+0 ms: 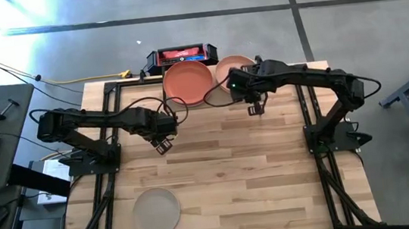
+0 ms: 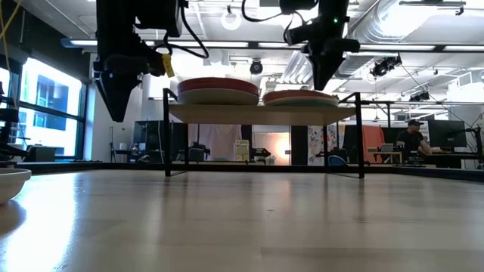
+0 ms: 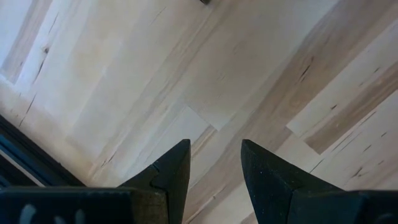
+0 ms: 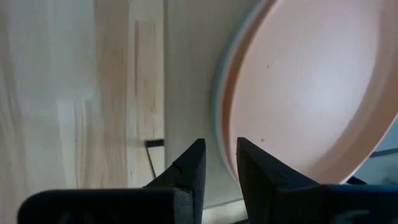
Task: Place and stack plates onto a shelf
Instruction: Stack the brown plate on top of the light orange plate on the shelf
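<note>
Two stacks of plates rest side by side on the shelf (image 2: 257,113) at the far edge of the surface (image 1: 233,172): a terracotta-topped stack (image 1: 186,83) and a peach-topped stack (image 1: 232,69). One grey plate (image 1: 156,212) lies near the front edge. The right gripper (image 1: 255,110) hangs just beside the peach stack, jaws slightly parted, empty. The left gripper (image 1: 163,145) hovers over bare wood, jaws spread.

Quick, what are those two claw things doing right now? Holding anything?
Left tool: open, holding nothing, over bare table.
Right tool: slightly open, holding nothing, beside the peach plate on the shelf.
</note>
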Controlling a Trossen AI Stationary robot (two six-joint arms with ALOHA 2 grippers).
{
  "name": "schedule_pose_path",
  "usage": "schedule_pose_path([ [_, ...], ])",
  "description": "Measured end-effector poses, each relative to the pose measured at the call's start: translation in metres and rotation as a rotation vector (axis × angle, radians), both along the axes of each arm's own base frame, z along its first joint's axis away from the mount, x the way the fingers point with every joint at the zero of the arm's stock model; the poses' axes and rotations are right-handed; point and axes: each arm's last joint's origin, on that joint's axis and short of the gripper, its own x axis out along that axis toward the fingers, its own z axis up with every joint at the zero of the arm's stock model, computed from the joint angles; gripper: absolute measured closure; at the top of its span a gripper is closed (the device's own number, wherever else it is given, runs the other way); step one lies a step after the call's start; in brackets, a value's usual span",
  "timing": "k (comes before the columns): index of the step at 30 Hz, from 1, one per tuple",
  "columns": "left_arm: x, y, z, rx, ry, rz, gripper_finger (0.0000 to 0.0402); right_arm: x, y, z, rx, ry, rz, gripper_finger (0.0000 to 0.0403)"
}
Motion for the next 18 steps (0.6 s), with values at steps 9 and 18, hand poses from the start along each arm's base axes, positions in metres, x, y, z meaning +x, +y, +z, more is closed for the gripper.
schedule_pose_path([
  [9,0.000,0.000,0.000,0.000,0.001,-0.003,0.0268,0.011,0.005,0.003,-0.013,-0.115,-0.032,0.0334],
  [18,0.000,0.000,0.000,0.003,-0.001,0.004,0.0268,0.020,-0.005,0.004,0.046,-0.257,-0.072,0.0334],
])
